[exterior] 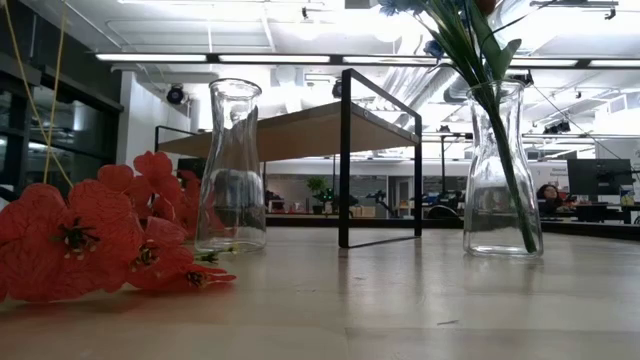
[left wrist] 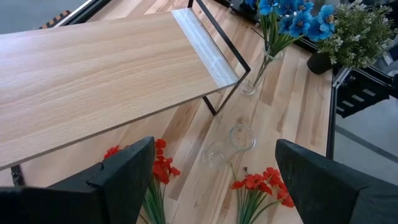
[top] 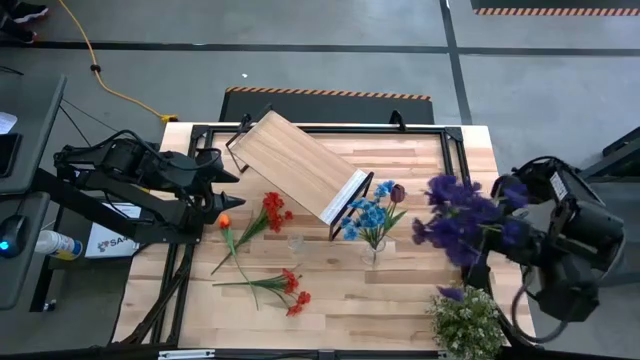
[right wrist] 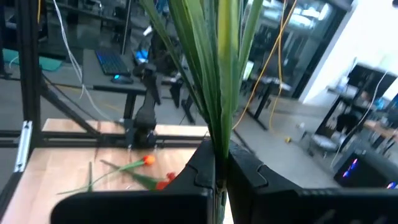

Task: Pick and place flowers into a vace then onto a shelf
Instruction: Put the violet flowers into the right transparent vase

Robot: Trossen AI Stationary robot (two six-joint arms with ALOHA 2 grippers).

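Your right claw [right wrist: 219,163] is clamping the purple flowers' [top: 462,215] stems, blooms spreading left of it. Your left claw [left wrist: 214,171] is hanging with fingers apart, the shelf [left wrist: 93,74] just ahead.

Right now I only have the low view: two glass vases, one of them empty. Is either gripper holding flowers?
Observer: Yes. The right gripper is shut on the stems of a purple bunch, above the right edge of the table.
Operator: And the left one?
Observer: The left gripper is open and holds nothing, over the table's left part beside the shelf.
Operator: Any loose flowers besides the red ones?
Observer: One orange flower lies near the left gripper.
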